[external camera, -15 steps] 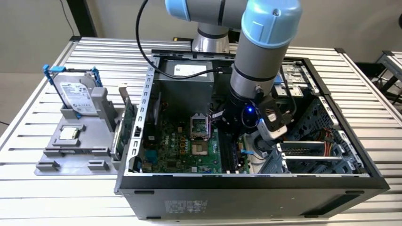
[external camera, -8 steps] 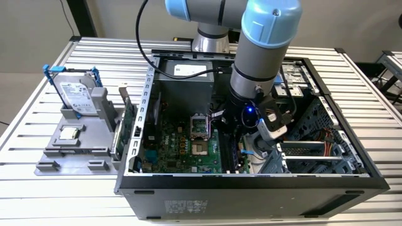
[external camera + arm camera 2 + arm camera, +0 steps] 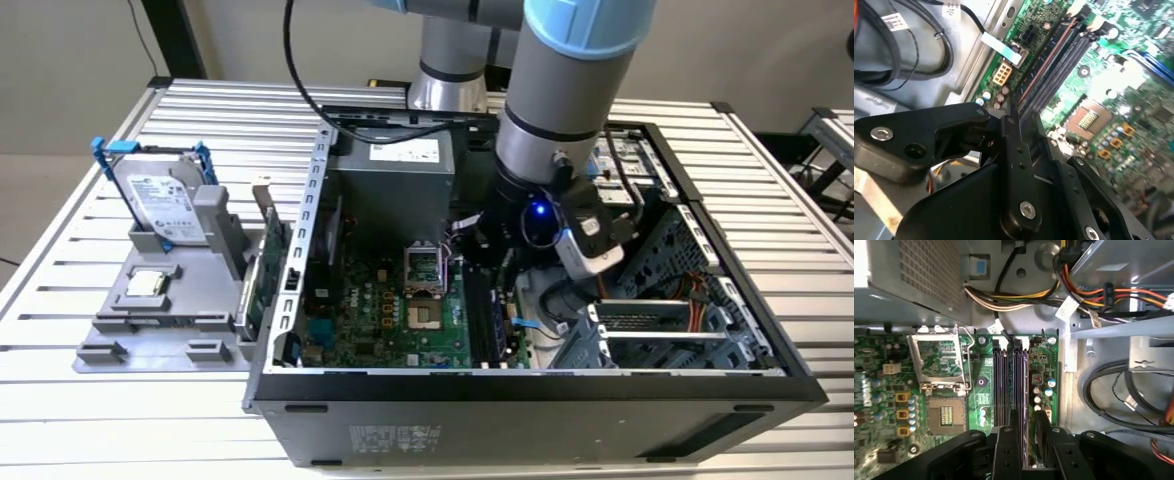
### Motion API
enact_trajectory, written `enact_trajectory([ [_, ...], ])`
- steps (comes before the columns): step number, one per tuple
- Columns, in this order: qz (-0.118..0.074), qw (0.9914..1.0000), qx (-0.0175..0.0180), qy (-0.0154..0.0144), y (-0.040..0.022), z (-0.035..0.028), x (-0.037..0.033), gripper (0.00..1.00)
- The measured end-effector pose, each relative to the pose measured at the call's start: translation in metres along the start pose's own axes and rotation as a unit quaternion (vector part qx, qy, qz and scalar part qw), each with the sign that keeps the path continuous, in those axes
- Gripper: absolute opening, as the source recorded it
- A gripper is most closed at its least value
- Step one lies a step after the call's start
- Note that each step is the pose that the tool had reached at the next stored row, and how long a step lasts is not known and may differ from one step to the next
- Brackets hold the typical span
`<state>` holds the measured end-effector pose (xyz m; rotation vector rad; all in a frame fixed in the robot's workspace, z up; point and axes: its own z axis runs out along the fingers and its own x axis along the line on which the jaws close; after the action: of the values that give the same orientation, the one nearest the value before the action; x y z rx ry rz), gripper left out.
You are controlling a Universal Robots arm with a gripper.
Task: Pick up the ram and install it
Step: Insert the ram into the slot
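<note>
**Pincer over the memory slots, inside the open computer case**

Black pincer fills the foreground in both wrist views, jaws open over the ram, a thin green strip seen edge-on between the two fingers. Ram sits in line with the outermost of the long dark slots; whether it is seated cannot be told.

- Case: lies on its side, lid off. Holds a green motherboard, a bare processor socket beside the slots, a grey power box at the far end, and bundled coloured cables running past the board's edge.
- Arm: comes down from above into the case and hides the slot area in the exterior view.
- Surface: slatted metal table, pale wall behind.
- Exterior view's left, outside the case: grey stand carrying an upright hard drive with blue handles and a small square chip; a larger green card stands on edge between the stand and the case wall.
</note>
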<state>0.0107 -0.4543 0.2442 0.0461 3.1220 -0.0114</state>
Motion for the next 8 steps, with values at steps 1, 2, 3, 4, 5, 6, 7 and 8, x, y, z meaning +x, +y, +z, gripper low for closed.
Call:
enact_trajectory([
  [1, 0.000, 1.00000, -0.0001, 0.0001, 0.0000, -0.0041, -0.0001, 1.00],
  [2, 0.000, 1.00000, 0.0000, 0.0005, 0.0000, -0.0077, -0.0002, 1.00],
  [3, 0.000, 1.00000, 0.0000, 0.0014, 0.0000, -0.0104, -0.0003, 1.00],
  [4, 0.000, 1.00000, 0.0001, 0.0019, 0.0000, -0.0108, -0.0003, 1.00],
  [5, 0.000, 1.00000, 0.0002, 0.0019, 0.0000, -0.0108, -0.0003, 1.00],
  [6, 0.000, 1.00000, 0.0004, 0.0019, -0.0001, -0.0108, -0.0003, 1.00],
  [7, 0.000, 1.00000, 0.0007, 0.0019, -0.0001, -0.0109, -0.0003, 1.00],
  [8, 0.000, 1.00000, 0.0008, 0.0019, -0.0001, -0.0108, -0.0002, 0.00],
])
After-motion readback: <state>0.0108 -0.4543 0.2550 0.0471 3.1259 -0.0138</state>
